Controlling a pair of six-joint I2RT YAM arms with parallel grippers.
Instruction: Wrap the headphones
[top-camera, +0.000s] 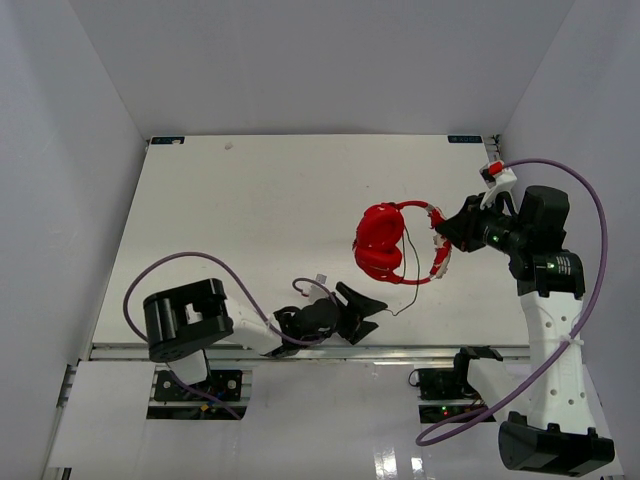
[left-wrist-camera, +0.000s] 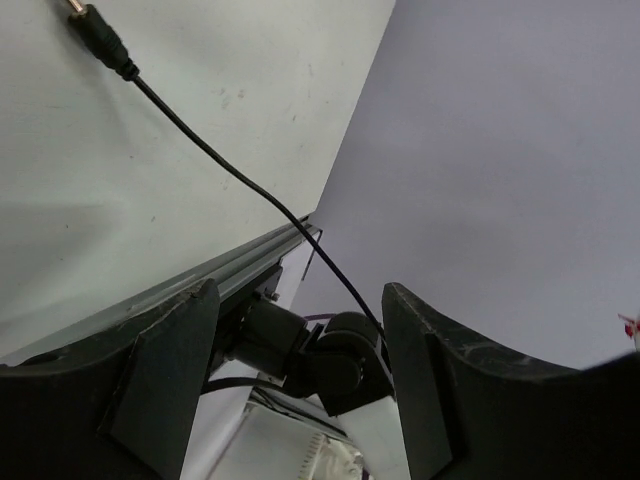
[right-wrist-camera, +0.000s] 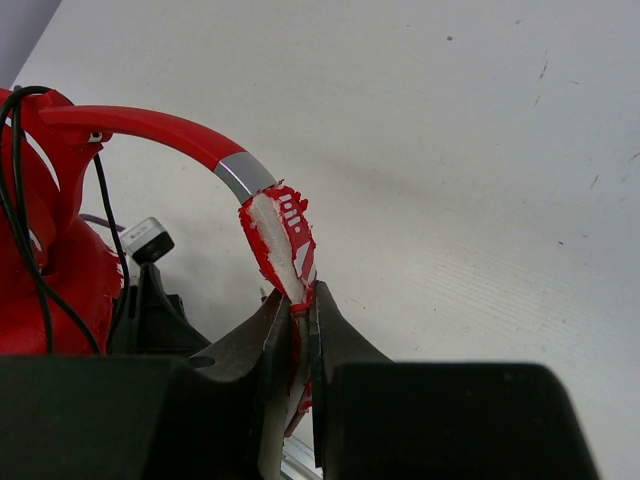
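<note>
The red headphones (top-camera: 382, 243) hang above the table's right middle, cups together at the left, headband (top-camera: 440, 250) curving right. My right gripper (top-camera: 448, 232) is shut on the padded headband (right-wrist-camera: 283, 232), red with white marks. The thin dark cord (top-camera: 412, 280) drops from the cups and trails toward the front edge. In the left wrist view the cord (left-wrist-camera: 232, 168) runs across the table to its small plug (left-wrist-camera: 98, 32) at the top left. My left gripper (top-camera: 368, 310) is open and empty near the front edge, the cord passing just beyond its fingers (left-wrist-camera: 165, 375).
The table's metal front rail (top-camera: 300, 350) runs close to the left gripper. Purple robot cables (top-camera: 590, 230) loop beside both arms. White walls enclose the table (top-camera: 250, 200) on three sides.
</note>
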